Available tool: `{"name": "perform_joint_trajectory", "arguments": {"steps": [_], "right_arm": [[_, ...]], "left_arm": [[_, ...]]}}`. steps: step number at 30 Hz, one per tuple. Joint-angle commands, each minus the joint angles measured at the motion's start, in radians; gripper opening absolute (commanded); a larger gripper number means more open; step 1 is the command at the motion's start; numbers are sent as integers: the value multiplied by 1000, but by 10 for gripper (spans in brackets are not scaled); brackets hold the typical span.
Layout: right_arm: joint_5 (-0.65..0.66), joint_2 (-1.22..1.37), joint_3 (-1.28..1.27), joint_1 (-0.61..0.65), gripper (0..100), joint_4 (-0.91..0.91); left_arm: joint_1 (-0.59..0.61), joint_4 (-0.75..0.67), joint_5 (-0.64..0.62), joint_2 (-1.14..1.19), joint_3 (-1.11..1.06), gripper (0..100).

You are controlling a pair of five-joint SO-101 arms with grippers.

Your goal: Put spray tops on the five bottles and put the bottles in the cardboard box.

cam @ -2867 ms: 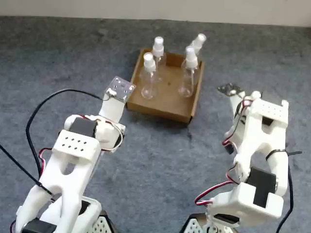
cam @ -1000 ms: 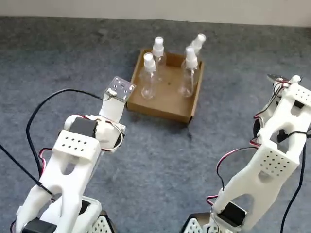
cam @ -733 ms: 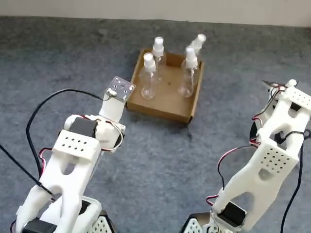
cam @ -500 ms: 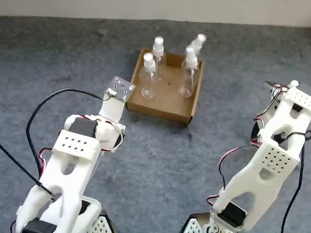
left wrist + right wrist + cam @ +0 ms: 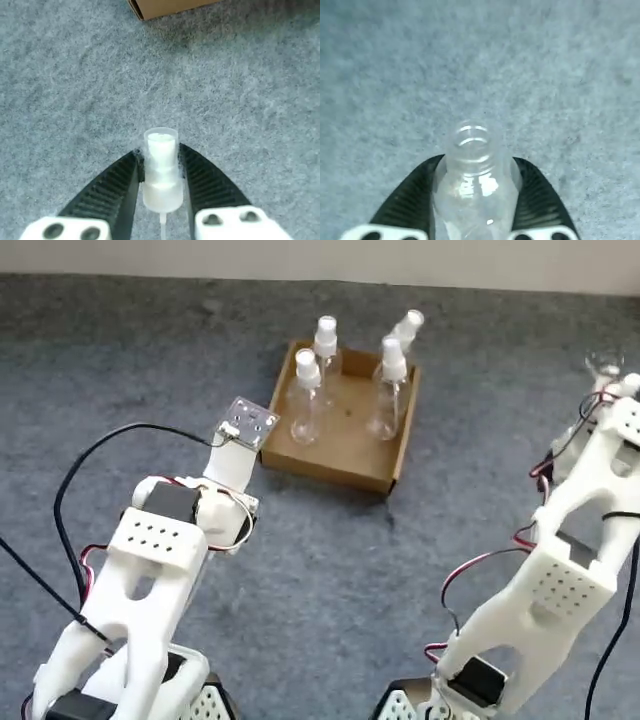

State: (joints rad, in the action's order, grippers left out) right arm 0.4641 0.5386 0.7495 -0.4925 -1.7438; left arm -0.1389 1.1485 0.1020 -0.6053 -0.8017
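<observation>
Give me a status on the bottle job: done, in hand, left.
Done: four capped bottles sit in the cardboard box, one leaning. In hand: the left gripper is shut on a spray top, the right gripper on the open fifth bottle. Left: fit that top, then box the bottle.

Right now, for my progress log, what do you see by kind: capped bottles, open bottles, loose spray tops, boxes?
Capped bottles: 4, in the cardboard box
Uncapped bottle: 1, in the right gripper
Loose spray top: 1, in the left gripper
Cardboard box: 1
Total: 7
</observation>
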Motion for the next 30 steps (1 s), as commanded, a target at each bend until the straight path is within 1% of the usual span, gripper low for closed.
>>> {"name": "perform_joint_trajectory", "arguments": {"steps": [1,3,6,10,12,15,17,20,23,26,30], "right_arm": [[-72,-225,27,119,3,-24],[-100,-334,-53,205,3,-24],[-121,-526,-225,372,3,-24],[-172,-789,-513,650,3,12],[-209,-920,-676,811,3,93],[-256,-1092,-934,1035,3,282],[-261,-1179,-1101,1147,3,420],[-256,-1279,-1317,1250,3,639],[-256,-1349,-1483,1319,3,835],[-258,-1389,-1603,1388,3,951],[-255,-1428,-1692,1440,4,993]], "left_arm": [[-7,-8,-52,-56,73,4],[12,-6,-74,-84,125,4],[58,11,-81,-133,219,4],[130,94,-83,-199,409,4],[154,123,-87,-229,510,4],[182,150,-167,-274,648,4],[194,158,-215,-309,708,4],[191,157,-293,-377,722,4],[193,153,-376,-458,668,4],[193,63,-437,-549,570,4],[188,-118,-509,-674,361,4]]}}
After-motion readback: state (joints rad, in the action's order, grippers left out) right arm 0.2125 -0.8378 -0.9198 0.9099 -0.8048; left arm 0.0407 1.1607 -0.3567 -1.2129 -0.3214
